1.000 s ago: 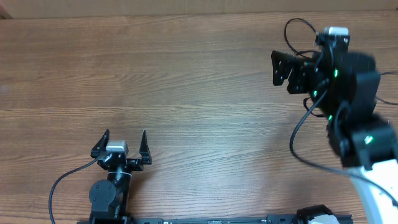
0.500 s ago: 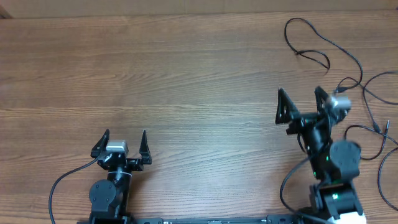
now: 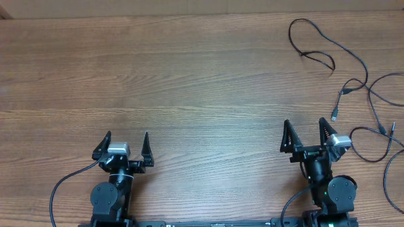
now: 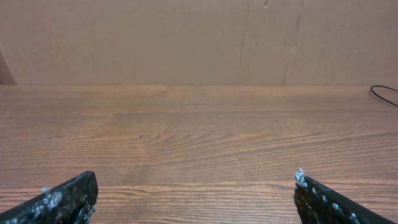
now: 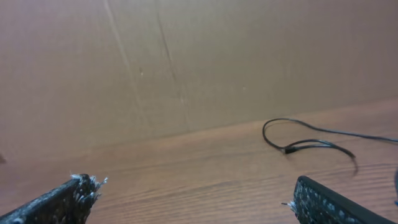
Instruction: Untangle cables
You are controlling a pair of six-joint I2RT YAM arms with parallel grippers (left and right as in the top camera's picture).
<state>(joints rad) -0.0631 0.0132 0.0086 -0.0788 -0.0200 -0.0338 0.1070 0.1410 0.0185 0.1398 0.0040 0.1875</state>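
Thin black cables (image 3: 353, 63) lie in long loose loops at the table's far right, with small plug ends (image 3: 335, 115) near the middle right. One loop also shows in the right wrist view (image 5: 311, 143), and a bit of cable at the right edge of the left wrist view (image 4: 384, 94). My right gripper (image 3: 308, 133) is open and empty at the near right, just left of the cables, not touching them. My left gripper (image 3: 125, 144) is open and empty at the near left, far from the cables.
The wooden table (image 3: 177, 82) spreads out to the left and middle. A cardboard wall (image 4: 199, 37) stands behind the far edge. Thicker black arm wires run near the left arm base (image 3: 63, 183) and the right arm base (image 3: 290, 198).
My right arm has pulled back from the far right over the cables to the near edge, leaving the loops uncovered on the table. The left arm has not moved.
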